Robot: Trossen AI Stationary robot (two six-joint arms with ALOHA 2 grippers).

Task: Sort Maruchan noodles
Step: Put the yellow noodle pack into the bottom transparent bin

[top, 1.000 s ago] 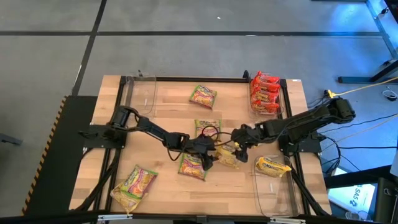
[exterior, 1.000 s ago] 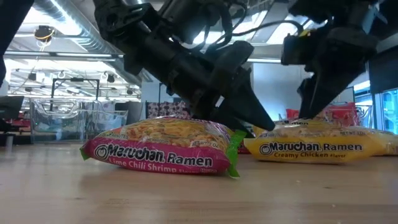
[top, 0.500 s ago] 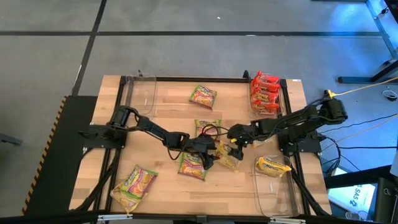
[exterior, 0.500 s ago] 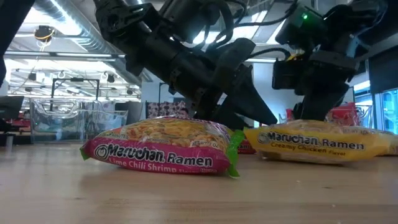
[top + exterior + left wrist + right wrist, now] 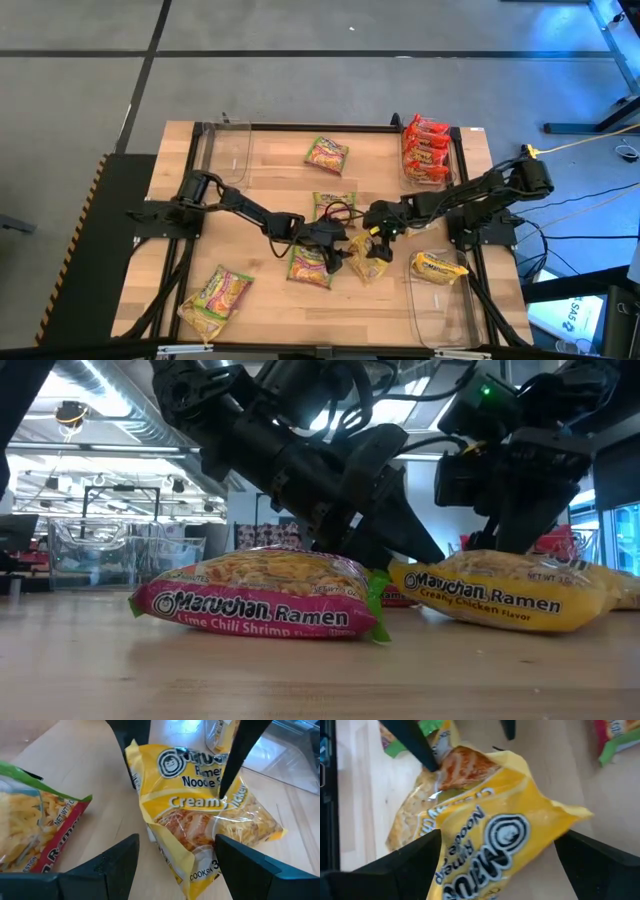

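Note:
A yellow Maruchan noodle packet [image 5: 368, 262] lies on the table's middle, between my two grippers. My right gripper [image 5: 497, 850] stands open over its far end, slanting down. My left gripper [image 5: 175, 845] is open too, one finger on either side of the packet's other end. A green-pink packet [image 5: 309, 266] lies flat beside the left gripper. More green-pink packets lie at the middle [image 5: 334, 203], the far side [image 5: 326, 153] and the near left [image 5: 215, 297]. Red-orange packets [image 5: 425, 150] fill the far right bin, and a yellow packet [image 5: 438, 267] lies in the near right bin. My right gripper comes at the yellow packet slanting down from the table's right. One fingertip [image 5: 223, 787] is on the printed top face [image 5: 200, 780]. The other finger [image 5: 131, 750] stands beside the packet's edge. The packet lies on the table. My left gripper: whether its fingers [image 5: 227, 855] touch the packet I cannot tell.
A clear bin [image 5: 228, 150] stands at the far left. The near right bin [image 5: 440, 300] is close to the right arm. The two arms meet nearly tip to tip at the table's middle. A black cable loops near the middle packet [image 5: 340, 212].
My right gripper has come down toward the yellow packet and tipped further downward, moving a little toward the table's left. The yellow packet has slid toward the near edge and turned about a little. The left gripper has kept still.

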